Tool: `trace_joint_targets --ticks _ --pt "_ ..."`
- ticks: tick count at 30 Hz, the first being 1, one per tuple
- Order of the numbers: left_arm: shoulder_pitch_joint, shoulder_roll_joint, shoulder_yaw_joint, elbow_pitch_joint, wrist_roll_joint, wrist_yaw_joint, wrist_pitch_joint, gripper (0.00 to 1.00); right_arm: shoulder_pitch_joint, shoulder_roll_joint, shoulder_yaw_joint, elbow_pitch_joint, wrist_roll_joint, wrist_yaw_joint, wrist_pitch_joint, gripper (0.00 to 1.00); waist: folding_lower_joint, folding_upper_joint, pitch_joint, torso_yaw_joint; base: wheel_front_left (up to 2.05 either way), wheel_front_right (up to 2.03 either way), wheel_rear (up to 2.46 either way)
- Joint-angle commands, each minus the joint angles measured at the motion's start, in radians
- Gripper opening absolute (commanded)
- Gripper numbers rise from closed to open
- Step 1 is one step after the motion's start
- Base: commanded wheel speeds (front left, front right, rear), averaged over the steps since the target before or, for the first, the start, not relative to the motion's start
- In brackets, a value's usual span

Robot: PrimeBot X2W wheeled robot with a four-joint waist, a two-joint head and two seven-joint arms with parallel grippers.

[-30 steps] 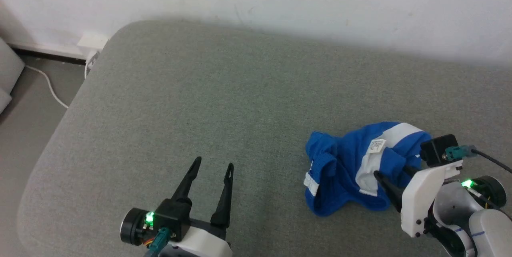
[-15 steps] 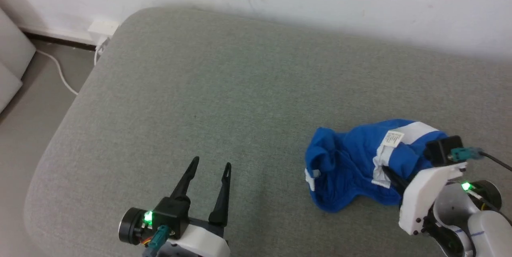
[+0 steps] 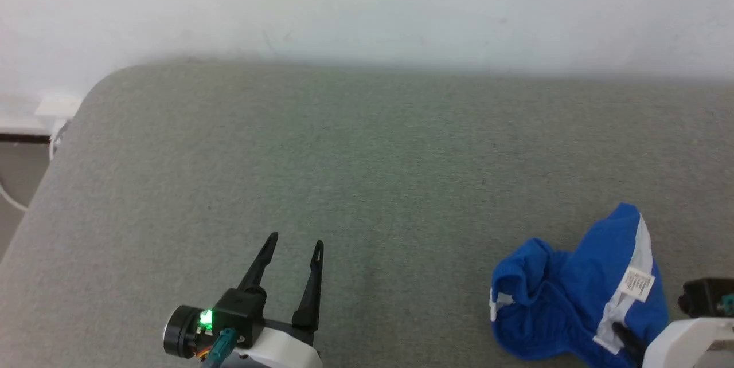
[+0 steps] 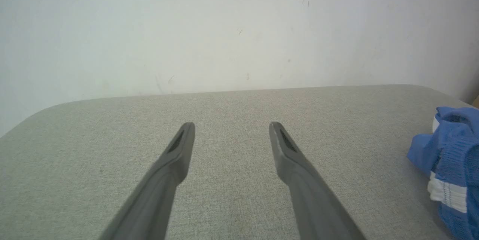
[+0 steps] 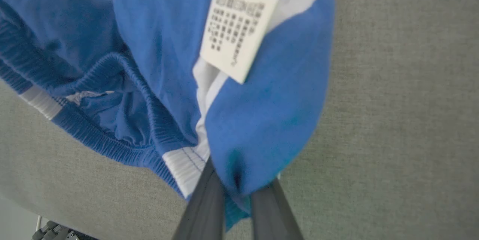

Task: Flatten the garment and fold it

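Observation:
The garment (image 3: pixel 562 299), small bright blue shorts with white stripes, lies bunched at the lower right of the grey surface in the head view. My right gripper (image 3: pixel 626 340) is shut on a fold of it beside the white stripe, and the cloth stands up in a peak above the fingers. The right wrist view shows the garment (image 5: pixel 262 113) pinched in my right gripper (image 5: pixel 239 185), with the white tag (image 5: pixel 237 30) hanging above and the gathered waistband to the left. My left gripper (image 3: pixel 295 240) is open and holds nothing, well to the left of the shorts. My left gripper (image 4: pixel 232 126) has the garment (image 4: pixel 452 157) at its far right.
The grey cushioned surface (image 3: pixel 344 173) runs back to a white wall (image 3: pixel 367 1). Its rounded left edge drops to the floor, where a wall socket (image 3: pixel 54 107) and a white cable sit. Bare fabric lies between my two grippers.
My right gripper has shut on the garment and pulled a fold upward into a peak. The head camera has shifted. My left gripper stays open in place.

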Motion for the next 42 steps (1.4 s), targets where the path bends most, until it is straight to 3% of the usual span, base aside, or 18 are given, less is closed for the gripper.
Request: trace_joint_targets --ticks 1,2,3,9,16,21,31,35,42 --pt "0.003 -0.004 0.004 0.003 0.006 -0.001 -0.005 1.0 0.01 0.016 0.0 0.003 -0.003 -0.001 -0.007 0.0 0.0001 0.0 -0.029 -0.054 0.0 0.0 0.0" --pt "0.002 -0.005 0.002 0.003 0.006 -0.002 -0.005 1.0 0.018 0.021 0.007 0.012 -0.012 -0.001 -0.016 0.35 0.0001 0.0 -0.028 -0.06 0.0 0.0 0.0" --pt "0.001 -0.005 -0.001 0.005 0.006 -0.004 -0.005 1.0 0.024 0.027 0.012 0.025 -0.021 -0.001 -0.028 1.0 0.0001 0.0 -0.027 -0.064 0.0 0.0 0.0" --pt "0.001 -0.006 -0.007 0.01 0.007 -0.007 -0.005 1.0 -0.011 0.047 0.068 0.023 -0.013 -0.001 -0.191 1.0 0.0001 0.0 -0.031 -0.089 0.0 0.0 0.0" --pt "-0.007 -0.007 -0.025 -0.008 -0.027 -0.032 -0.005 1.0 -0.047 0.013 0.086 -0.103 -0.011 -0.001 -0.418 1.0 0.0001 0.0 -0.046 -0.11 0.0 0.0 0.0" --pt "-0.036 -0.008 -0.116 0.034 -0.069 -0.075 0.007 1.0 -0.045 0.015 0.057 -0.14 -0.059 -0.001 -0.566 1.0 0.0001 0.0 -0.049 -0.132 0.0 0.0 0.0" --pt "-0.228 0.004 -0.372 0.123 -0.147 -0.096 0.405 1.0 -0.057 0.111 -0.034 -0.074 -0.211 -0.001 -0.685 1.0 0.0001 0.0 -0.009 -0.181 0.0 0.0 0.0" --pt "-0.312 0.011 -0.407 0.176 -0.172 -0.097 0.564 1.0 -0.076 0.131 -0.036 -0.063 -0.229 -0.001 -0.703 1.0 0.0001 0.0 0.018 -0.212 0.0 0.0 0.0" --pt "-0.413 0.025 -0.447 0.262 -0.18 -0.097 0.707 1.0 -0.091 0.15 -0.025 -0.037 -0.247 -0.001 -0.726 1.0 0.0001 0.0 0.058 -0.252 0.0 0.0 0.0"
